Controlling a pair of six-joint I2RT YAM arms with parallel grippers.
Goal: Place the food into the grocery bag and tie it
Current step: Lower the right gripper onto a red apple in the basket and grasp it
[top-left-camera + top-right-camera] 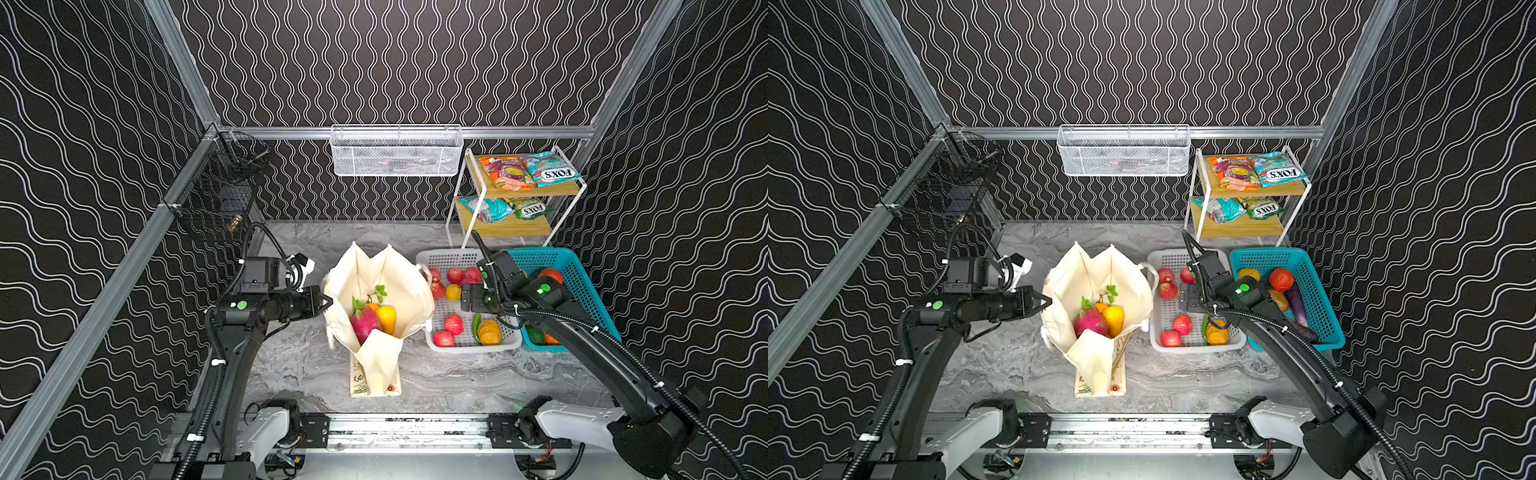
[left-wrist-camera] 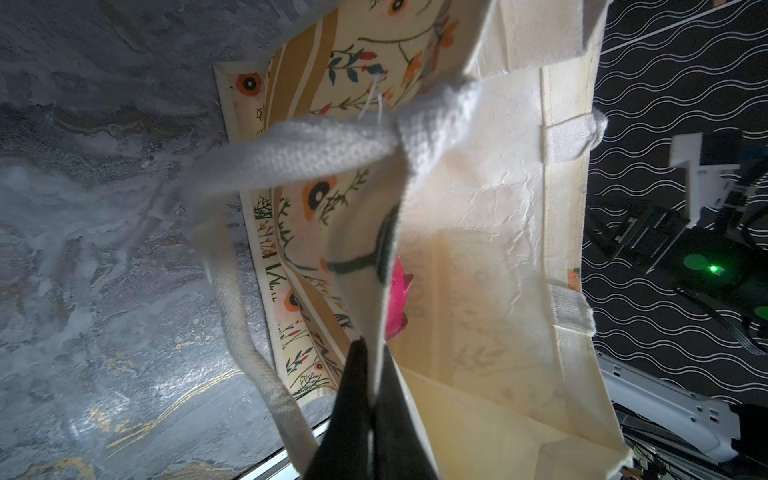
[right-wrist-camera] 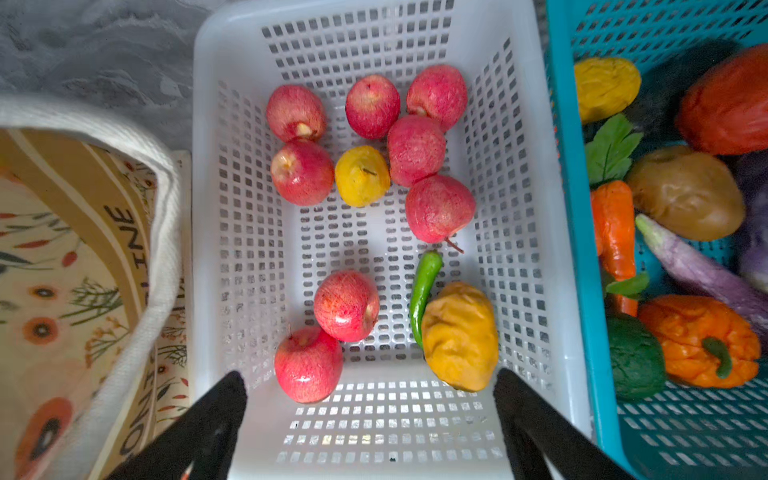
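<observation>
Pinching the grocery bag point(image 1: 374, 270) by its rim at the table's middle, our left gripper point(image 2: 372, 357) is clamped on the canvas, we judge to hold the mouth wide; a dragon fruit point(image 1: 365, 323) and yellow pear point(image 1: 387, 319) lie inside. Our right gripper point(image 3: 370, 376) hangs fingers apart, empty, over red apples point(image 3: 347, 305) in the white basket point(image 3: 528, 232) just beside the bag, whose handle point(image 3: 137, 141) crowds that side; FOX'S packets point(image 1: 550, 169) lie on the back-right rack point(image 1: 519, 226).

On the table point(image 1: 316, 365) the bag point(image 1: 374, 270) holds fruit point(image 1: 365, 322); just right sits a basket of apples point(image 1: 473, 348), then a vegetable basket point(image 1: 582, 286), with a shelf point(image 1: 536, 191) of packets point(image 1: 548, 170) behind them.
</observation>
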